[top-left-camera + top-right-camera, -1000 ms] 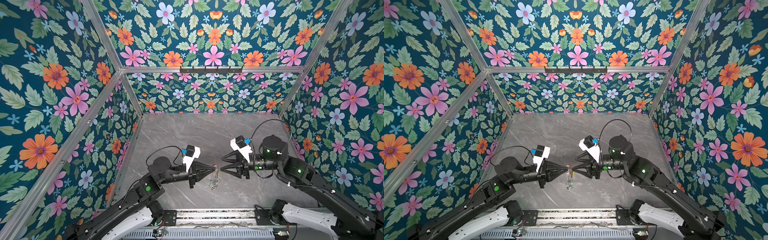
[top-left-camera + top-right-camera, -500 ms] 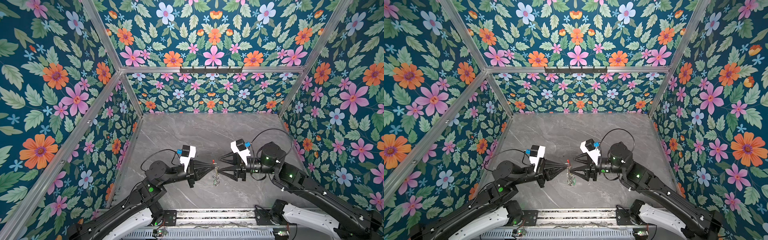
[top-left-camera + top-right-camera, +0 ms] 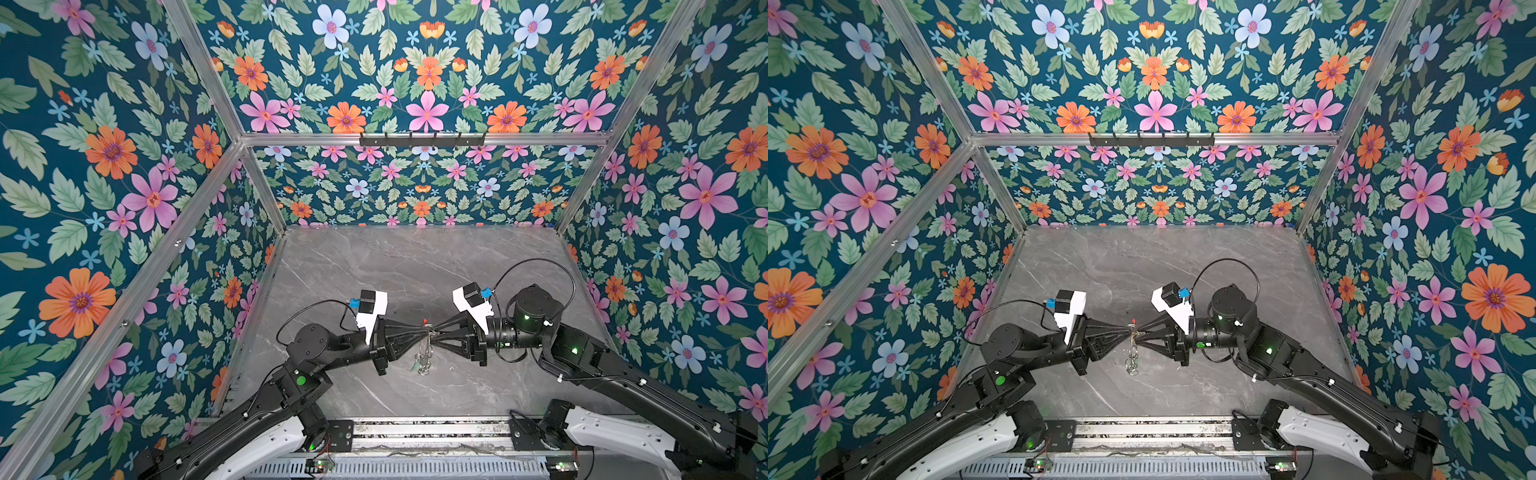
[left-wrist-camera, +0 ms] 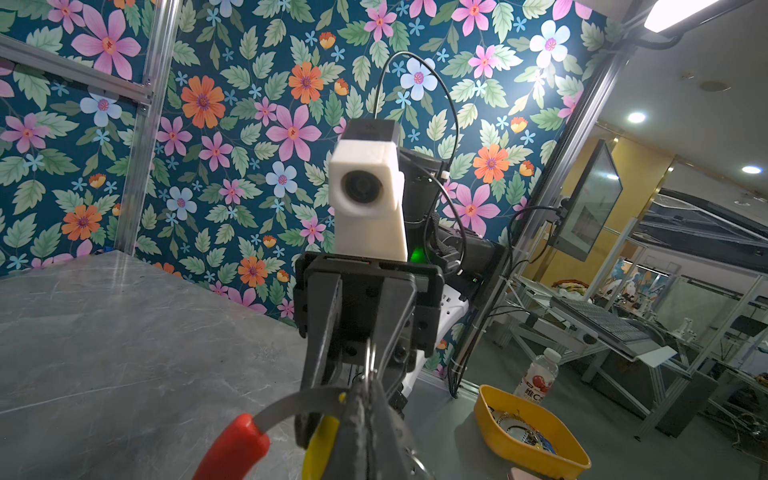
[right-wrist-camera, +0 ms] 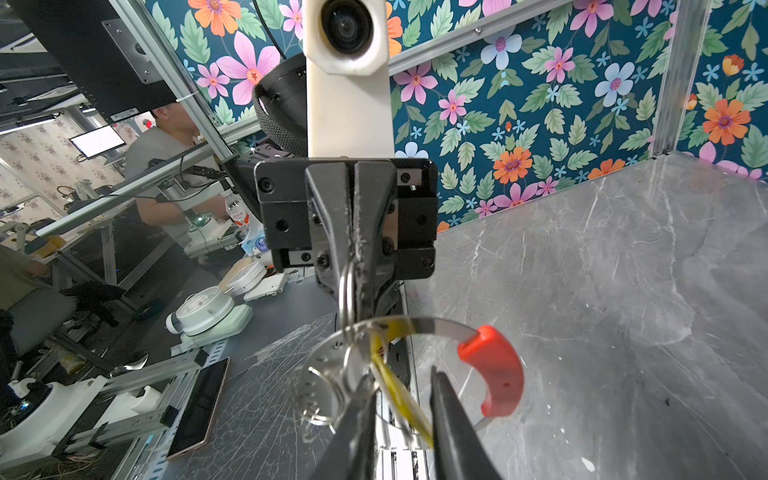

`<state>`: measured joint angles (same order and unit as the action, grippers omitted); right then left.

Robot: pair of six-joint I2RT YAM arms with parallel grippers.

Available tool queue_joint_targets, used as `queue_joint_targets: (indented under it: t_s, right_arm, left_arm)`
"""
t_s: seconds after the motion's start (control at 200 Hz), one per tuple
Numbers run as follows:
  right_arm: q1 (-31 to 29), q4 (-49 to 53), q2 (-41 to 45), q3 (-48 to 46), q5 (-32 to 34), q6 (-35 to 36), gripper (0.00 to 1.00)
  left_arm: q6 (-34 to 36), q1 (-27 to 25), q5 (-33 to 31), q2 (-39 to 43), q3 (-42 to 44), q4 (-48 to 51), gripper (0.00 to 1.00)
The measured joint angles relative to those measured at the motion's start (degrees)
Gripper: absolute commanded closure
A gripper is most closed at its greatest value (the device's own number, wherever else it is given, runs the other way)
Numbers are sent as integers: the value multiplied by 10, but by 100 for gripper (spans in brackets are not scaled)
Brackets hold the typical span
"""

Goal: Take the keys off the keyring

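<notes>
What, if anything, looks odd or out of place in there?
Nothing looks spilled or broken. The only unusual sight is the keyring, held up off the table by the shut left gripper, its keys dangling below, while the right gripper straddles the yellow tag.

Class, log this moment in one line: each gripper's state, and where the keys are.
left gripper: shut on keyring | right gripper: jaws apart, either side of yellow tag | keys: hanging from keyring
</notes>
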<state>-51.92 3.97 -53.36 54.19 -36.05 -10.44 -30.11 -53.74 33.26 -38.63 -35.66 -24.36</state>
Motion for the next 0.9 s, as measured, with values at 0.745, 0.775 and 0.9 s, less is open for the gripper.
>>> queue_joint_targets:
  t_s: [0.745, 0.775, 0.9]
  right_arm:
    - [-17, 48, -45, 35, -14, 31, 100]
    - [-18, 49, -47, 35, -14, 31, 100]
    - [-18, 50, -50, 35, -12, 33, 100]
  left_arm:
    - [0, 0, -17, 6, 4, 17, 100]
    - [0, 0, -17, 6, 5, 19, 100]
    - [0, 0, -16, 6, 6, 21, 100]
